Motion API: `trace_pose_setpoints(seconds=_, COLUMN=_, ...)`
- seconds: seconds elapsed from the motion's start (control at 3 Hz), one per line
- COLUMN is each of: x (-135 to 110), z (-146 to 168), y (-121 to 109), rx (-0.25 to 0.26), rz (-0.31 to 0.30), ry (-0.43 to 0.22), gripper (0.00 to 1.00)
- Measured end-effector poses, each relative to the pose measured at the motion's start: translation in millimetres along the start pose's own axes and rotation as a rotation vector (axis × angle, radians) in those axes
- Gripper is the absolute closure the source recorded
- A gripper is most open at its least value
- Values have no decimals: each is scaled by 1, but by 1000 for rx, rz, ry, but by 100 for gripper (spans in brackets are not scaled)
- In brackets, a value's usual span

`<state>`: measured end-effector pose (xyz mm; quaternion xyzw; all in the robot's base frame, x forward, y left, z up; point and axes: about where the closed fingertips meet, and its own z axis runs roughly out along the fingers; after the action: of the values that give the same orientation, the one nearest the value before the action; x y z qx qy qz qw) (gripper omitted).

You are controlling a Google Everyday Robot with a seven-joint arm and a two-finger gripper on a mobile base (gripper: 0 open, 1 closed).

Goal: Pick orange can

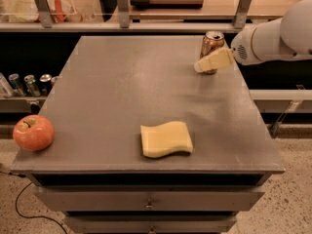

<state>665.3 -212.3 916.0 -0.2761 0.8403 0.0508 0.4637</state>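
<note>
The orange can (212, 42) stands upright near the far right corner of the grey table (122, 91). It is orange-bronze with a silver top. My gripper (205, 65) reaches in from the right on a white arm (273, 38). Its cream tip lies across the lower front of the can and the can's base shows just below it. I cannot tell whether it touches the can.
A yellow sponge (165, 138) lies near the table's front middle. A red apple (33, 132) sits at the front left corner. Small silver-topped cans (27, 83) stand in a row on a lower shelf to the left. A railed counter (146, 26) runs behind the table.
</note>
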Motion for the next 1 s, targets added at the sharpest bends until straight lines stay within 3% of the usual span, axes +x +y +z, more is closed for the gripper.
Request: trace_pose_setpoints(seconds=1.0, x=-6, z=54, y=-1, rx=-60, rz=30, ry=-29, gripper=1)
